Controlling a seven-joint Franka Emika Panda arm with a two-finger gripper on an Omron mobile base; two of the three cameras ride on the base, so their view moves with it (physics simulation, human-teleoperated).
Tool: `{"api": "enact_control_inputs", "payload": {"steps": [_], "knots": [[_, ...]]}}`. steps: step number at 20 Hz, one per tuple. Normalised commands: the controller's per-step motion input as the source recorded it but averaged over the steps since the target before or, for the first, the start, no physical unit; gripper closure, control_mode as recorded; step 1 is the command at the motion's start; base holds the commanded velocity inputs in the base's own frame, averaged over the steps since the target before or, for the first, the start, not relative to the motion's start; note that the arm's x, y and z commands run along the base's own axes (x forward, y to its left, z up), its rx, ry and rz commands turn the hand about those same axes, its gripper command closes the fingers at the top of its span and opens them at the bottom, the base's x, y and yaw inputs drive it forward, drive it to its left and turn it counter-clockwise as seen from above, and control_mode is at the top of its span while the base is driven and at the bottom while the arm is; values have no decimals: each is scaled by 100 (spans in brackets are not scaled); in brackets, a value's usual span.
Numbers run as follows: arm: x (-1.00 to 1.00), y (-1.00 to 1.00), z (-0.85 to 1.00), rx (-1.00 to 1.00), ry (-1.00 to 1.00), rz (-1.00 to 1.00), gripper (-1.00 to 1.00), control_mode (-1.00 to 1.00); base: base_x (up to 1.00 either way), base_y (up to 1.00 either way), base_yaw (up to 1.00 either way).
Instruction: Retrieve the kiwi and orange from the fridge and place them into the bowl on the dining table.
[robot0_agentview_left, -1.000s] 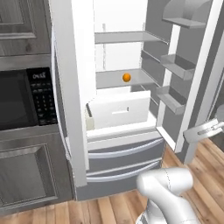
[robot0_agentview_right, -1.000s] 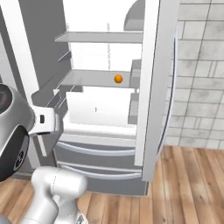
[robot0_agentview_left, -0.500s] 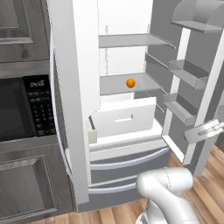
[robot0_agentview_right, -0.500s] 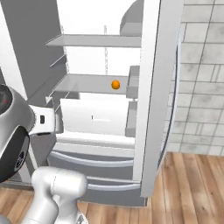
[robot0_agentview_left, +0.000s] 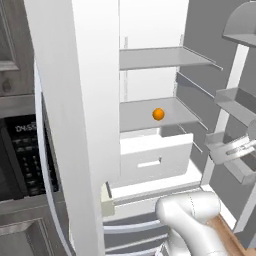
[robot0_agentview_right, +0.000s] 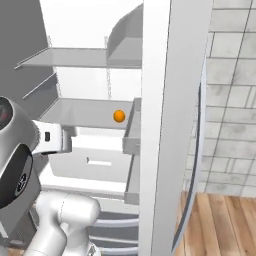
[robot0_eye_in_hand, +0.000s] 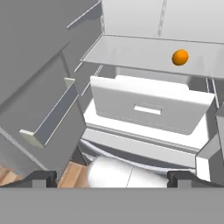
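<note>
Fridge (robot0_agentview_left: 150, 165): doors open, smooth white interior, flat grey shelves, grey door bins on both door linings, curved silver drawer fronts at the bottom.

Orange (robot0_agentview_left: 158, 114): small glossy sphere, bright orange, alone on the middle grey shelf (robot0_agentview_left: 150, 112), towards its right side; also seen at (robot0_agentview_right: 119, 116) and (robot0_eye_in_hand: 180, 57).

White drawer (robot0_agentview_left: 155, 159): boxy, matte, with a slot handle, pulled out just below the orange's shelf.

Microwave panel (robot0_agentview_left: 30, 155): black keypad, left of the fridge; lettering too blurred to read.

Wall (robot0_agentview_right: 230, 100): pale grey stone tiles. Floor: wood planks.

Gripper (robot0_eye_in_hand: 112, 177): dark fingertips spread wide, holding nothing, well short of the orange.
</note>
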Motion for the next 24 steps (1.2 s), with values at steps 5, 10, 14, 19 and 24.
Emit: {"api": "enact_control_inputs", "payload": {"steps": [5,10,14,19,24], "knots": [[0,0,0,0,0,0,-100,100,90,-29,0],[0,0,0,0,0,0,-100,100,86,0,-3],[0,0,0,0,0,0,-100,100,63,0,-3],[0,0,0,0,0,0,-100,100,39,3,-2],[23,6,-3,0,0,-5,-100,-100,27,9,-4]]}}
